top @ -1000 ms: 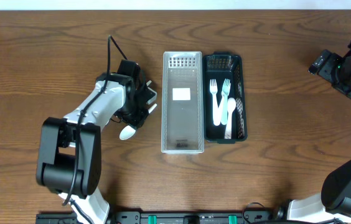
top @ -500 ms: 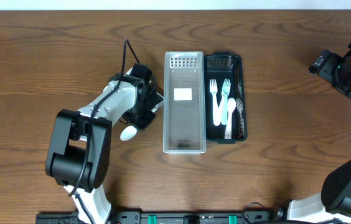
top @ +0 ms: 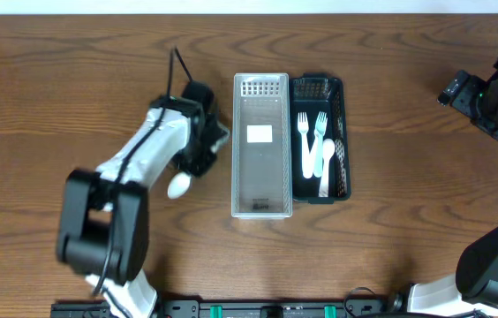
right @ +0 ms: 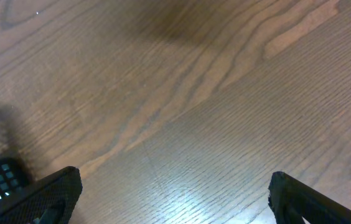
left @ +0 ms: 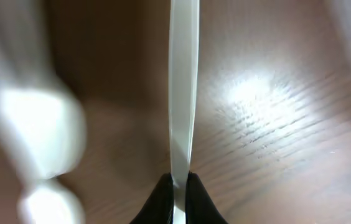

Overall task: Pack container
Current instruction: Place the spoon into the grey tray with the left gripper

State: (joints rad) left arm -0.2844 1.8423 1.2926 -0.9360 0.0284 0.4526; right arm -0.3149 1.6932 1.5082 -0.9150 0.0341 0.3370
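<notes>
left fingers (left: 160,200) pinch white plastic spoon (left: 183,93); lift it left of clear plastic bin (top: 234,150) (right fingers (right: 51,190) spread).

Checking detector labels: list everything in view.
table: 1, brown wood, under everything
tray: 1, clear with a white label, centre, nothing in it
basket: 1, black mesh, beside the tray on its right
forks: 2, white, in the basket
basket spoon: 1, white, beside the forks
held spoon: 1, white, left of the tray
left gripper: shut on the held spoon's handle
right gripper: open, empty, far right
</notes>
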